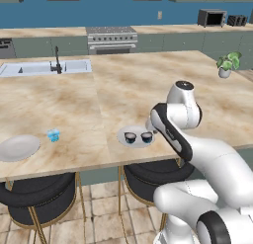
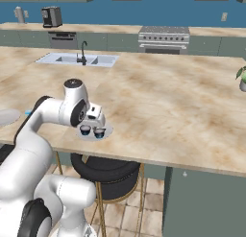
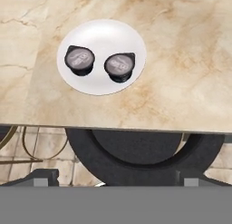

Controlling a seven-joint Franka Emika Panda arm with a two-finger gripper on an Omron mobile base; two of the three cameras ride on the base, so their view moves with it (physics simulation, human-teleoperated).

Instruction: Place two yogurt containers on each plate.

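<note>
Left to right on the counter (image 1: 99, 114): an empty plate (image 1: 19, 147); just beside it a light blue cup (image 1: 53, 135), small and blurred; a second plate (image 3: 102, 55) bearing two dark cups (image 3: 79, 60). The tool (image 2: 95, 117) hangs above this plate, jaws wide, empty. Risk: descending here would knock the seated cups off.

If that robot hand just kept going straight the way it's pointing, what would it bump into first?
Most likely the plate with two dark yogurt cups on it, or the countertop right around it. The open hand hangs above, pointing down at them. Which comes first is hard to judge.
</note>
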